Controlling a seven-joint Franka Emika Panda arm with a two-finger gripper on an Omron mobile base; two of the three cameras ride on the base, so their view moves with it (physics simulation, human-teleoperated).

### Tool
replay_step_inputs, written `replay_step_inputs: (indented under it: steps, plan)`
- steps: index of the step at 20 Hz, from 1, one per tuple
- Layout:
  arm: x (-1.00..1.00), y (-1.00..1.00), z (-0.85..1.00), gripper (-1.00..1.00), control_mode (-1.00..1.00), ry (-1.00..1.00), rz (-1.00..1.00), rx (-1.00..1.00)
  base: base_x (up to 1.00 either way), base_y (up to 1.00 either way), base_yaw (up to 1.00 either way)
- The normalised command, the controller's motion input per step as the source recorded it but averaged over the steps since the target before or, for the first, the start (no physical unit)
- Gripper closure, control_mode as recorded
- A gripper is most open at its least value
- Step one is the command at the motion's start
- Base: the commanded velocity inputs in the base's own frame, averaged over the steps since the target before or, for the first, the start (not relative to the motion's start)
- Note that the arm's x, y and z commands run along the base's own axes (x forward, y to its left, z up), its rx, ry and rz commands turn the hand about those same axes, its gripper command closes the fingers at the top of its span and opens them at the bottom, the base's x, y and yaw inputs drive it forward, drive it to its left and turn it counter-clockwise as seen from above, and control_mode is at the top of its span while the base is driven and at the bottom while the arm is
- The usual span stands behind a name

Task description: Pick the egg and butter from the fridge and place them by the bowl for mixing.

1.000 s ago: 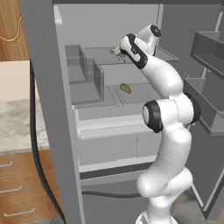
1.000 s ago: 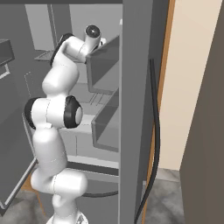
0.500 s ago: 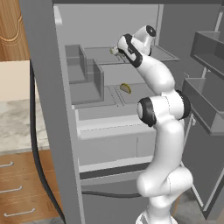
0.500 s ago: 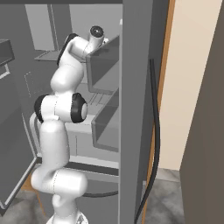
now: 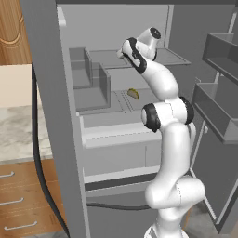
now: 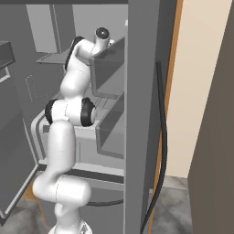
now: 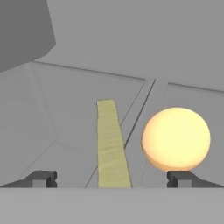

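A rendered kitchen: the grey fridge (image 5: 46, 116) stands open across the middle of the left base view, with wooden drawers and a pale stone counter at the lower left and door racks at the right edge. The white arm climbs from the lower right and reaches onto the upper shelf, where its own wrist covers the gripper. In the right base view the fridge wall (image 6: 141, 114) and a box-like bin (image 6: 109, 68) hide the hand in the same way, so the shelf contents cannot be made out there.

A small olive-yellow item (image 5: 134, 93) lies on the middle shelf, centre of the left base view, too small to identify.

In the hand view the gripper (image 7: 111, 178) has its jaws spread wide, one dark tip at lower left and one at lower right, holding nothing. Between them lies the butter (image 7: 111, 146), its long axis running from bottom centre up toward mid-frame, its near end cut off by the lower edge. The egg (image 7: 176, 139) sits at right of centre, just beside the butter, directly above the right-hand tip.
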Motion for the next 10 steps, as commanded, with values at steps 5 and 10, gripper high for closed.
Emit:
replay_step_inputs:
  steps: [5,10]
  plan:
    - [0.05,0.12,-0.26,1.00,-1.00,0.01,0.00,-0.01,0.00,0.00,0.00]
    - [-0.11,0.13,-0.39,1.00,-1.00,0.00,0.01,0.00,0.00,0.00,0.00]
